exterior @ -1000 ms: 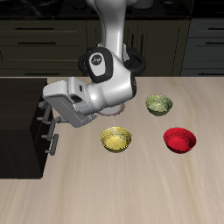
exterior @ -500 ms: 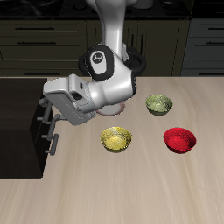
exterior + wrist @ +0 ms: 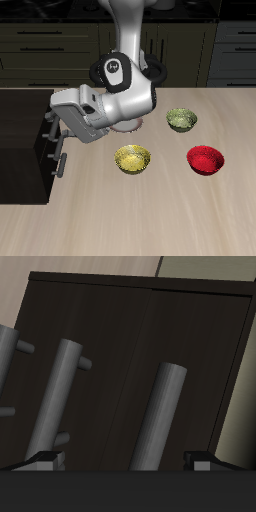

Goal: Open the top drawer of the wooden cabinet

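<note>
Reaching toward the top drawer at left, the claw is open; it has not closed on a handle yet. A missed handle could slip.

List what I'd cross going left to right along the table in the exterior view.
wooden cabinet → gripper at its drawer fronts → yellow bowl → olive-green bowl → red bowl.

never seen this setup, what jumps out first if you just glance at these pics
The white robot arm fills the middle of the exterior view, its gripper pressed up against the front of the dark wooden cabinet at the table's edge. Beside it on the pale table sit three small bowls: a yellow bowl, a red bowl and an olive-green bowl farther back.
</note>
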